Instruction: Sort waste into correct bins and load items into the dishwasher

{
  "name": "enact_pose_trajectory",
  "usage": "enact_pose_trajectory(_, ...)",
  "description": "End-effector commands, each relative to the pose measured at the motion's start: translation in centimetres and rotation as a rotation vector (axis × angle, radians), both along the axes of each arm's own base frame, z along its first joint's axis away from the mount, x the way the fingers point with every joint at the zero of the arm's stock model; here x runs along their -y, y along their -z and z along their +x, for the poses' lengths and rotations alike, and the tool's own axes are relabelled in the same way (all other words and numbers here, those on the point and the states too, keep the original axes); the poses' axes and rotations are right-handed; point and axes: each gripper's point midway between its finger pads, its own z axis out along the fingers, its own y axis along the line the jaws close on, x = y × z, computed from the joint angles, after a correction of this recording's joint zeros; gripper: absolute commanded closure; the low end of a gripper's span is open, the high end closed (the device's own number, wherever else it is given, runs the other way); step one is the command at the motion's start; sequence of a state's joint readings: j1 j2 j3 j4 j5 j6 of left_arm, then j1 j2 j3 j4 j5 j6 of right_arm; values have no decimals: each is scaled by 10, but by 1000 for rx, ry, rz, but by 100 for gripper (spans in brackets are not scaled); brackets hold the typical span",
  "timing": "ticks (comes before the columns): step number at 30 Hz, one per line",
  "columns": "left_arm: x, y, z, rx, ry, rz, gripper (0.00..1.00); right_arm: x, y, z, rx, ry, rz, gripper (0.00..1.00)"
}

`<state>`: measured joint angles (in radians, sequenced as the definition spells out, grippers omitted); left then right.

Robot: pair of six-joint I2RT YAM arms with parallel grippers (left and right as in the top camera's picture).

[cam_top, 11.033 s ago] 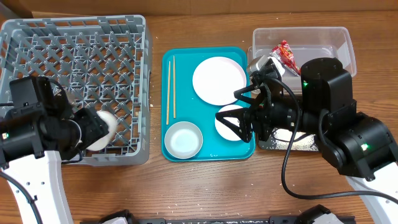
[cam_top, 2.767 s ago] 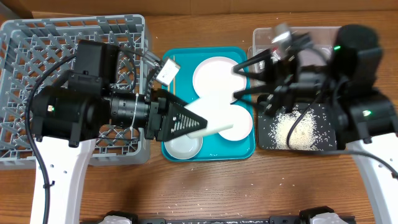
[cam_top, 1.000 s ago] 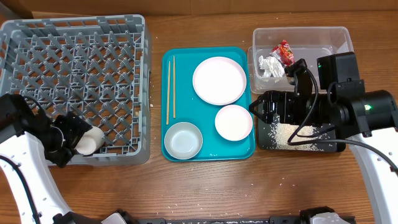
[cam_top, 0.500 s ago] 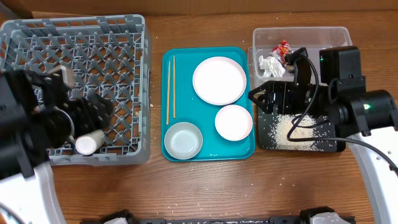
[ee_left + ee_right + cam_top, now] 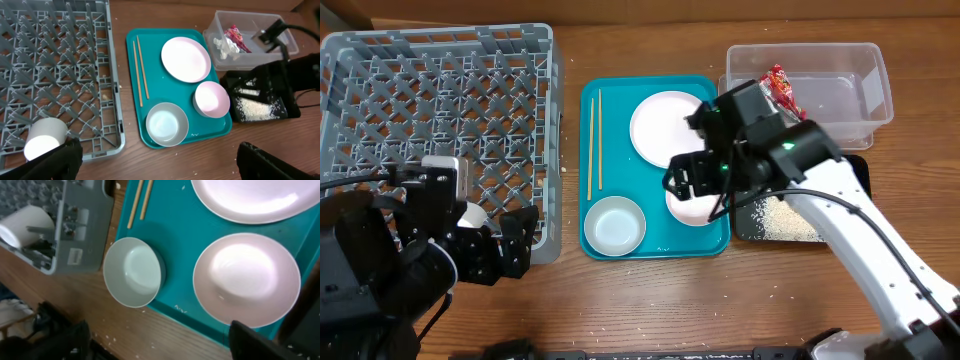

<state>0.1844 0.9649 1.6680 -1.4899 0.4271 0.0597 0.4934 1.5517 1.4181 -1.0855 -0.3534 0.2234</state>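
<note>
The grey dish rack [image 5: 440, 60] stands at the left, with a small white cup [image 5: 472, 215] lying near its front edge; the cup also shows in the left wrist view [image 5: 45, 140]. The chopsticks [image 5: 594, 140], large plate [image 5: 660, 125], small white bowl [image 5: 246, 280] and grey-rimmed bowl [image 5: 614, 224] sit on the teal tray [image 5: 620, 95]. My right gripper [image 5: 685, 185] hovers open over the small bowl, empty [image 5: 160, 345]. My left gripper [image 5: 505, 250] is open and empty by the rack's front corner [image 5: 160, 165]. The red wrapper [image 5: 237, 39] and tissue [image 5: 223, 44] lie in the clear tub [image 5: 840, 90].
The black tray [image 5: 260, 100] in front of the tub holds loose rice [image 5: 775, 220]; my right arm covers part of it from overhead. Scattered crumbs lie on the wooden table [image 5: 100, 340] in front of the teal tray.
My right gripper has come down lower above the small bowl. My left arm has risen, leaving the cup in the rack.
</note>
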Motion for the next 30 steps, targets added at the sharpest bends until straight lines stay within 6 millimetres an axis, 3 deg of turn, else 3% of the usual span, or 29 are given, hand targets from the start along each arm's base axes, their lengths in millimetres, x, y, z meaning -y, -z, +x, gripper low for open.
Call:
enact_pose_trajectory(1, 1, -3, 0, 16, 22, 15, 0, -3, 0, 1, 21, 7, -21, 1)
enact_pose_trajectory(5, 1, -3, 0, 16, 21, 15, 0, -9, -2, -4, 6, -13, 4, 0)
enact_pose_trajectory(10, 1, -3, 0, 16, 21, 15, 0, -32, -15, -24, -81, -91, 157, 0)
enact_pose_trajectory(18, 1, -3, 0, 17, 22, 16, 0, -20, -16, -34, -77, -154, 138, 0)
enact_pose_trajectory(22, 1, -3, 0, 17, 22, 16, 0, -9, -56, -34, 143, -261, 179, 0)
enact_pose_trajectory(25, 1, -3, 0, 17, 22, 16, 0, 6, -97, -38, 403, -341, 161, 0)
enact_pose_trajectory(27, 1, -3, 0, 16, 21, 15, 0, 28, -133, -37, 641, -331, 73, 0)
enact_pose_trajectory(30, 1, -3, 0, 17, 22, 16, 0, 58, -170, -46, 843, -274, -13, 0)
